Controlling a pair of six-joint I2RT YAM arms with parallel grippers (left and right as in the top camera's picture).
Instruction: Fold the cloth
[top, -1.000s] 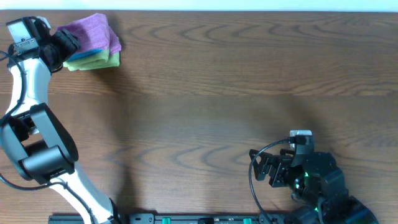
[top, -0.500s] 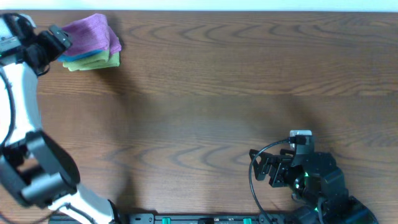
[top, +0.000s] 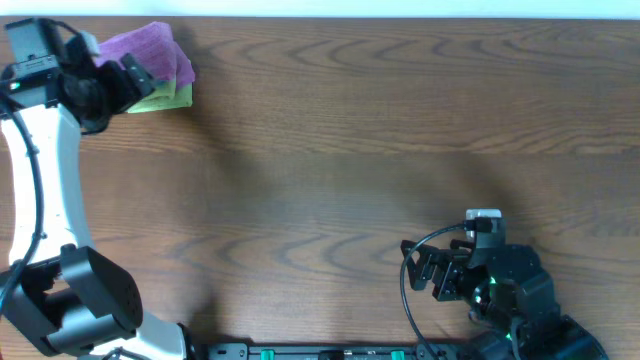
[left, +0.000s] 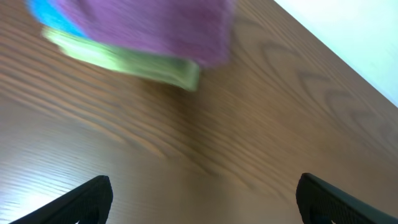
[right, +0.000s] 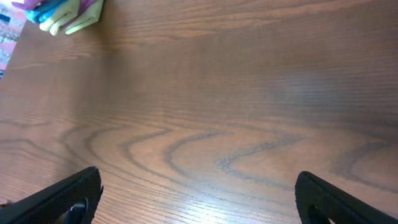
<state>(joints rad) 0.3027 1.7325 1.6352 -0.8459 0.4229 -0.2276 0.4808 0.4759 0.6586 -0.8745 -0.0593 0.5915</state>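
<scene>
— At the far left corner of the table, cloth position?
— The cloth tops a blue cloth and a yellow-green cloth, just ahead of the left gripper. No contact; fingers spread, empty.
— Handling?
— Judged light, soft, limp; take a free corner. Right gripper likewise spread, well apart.

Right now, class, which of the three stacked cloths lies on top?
The lilac cloth: it lies on top, with the bright blue cloth under it and the yellow-green cloth at the bottom.
</scene>
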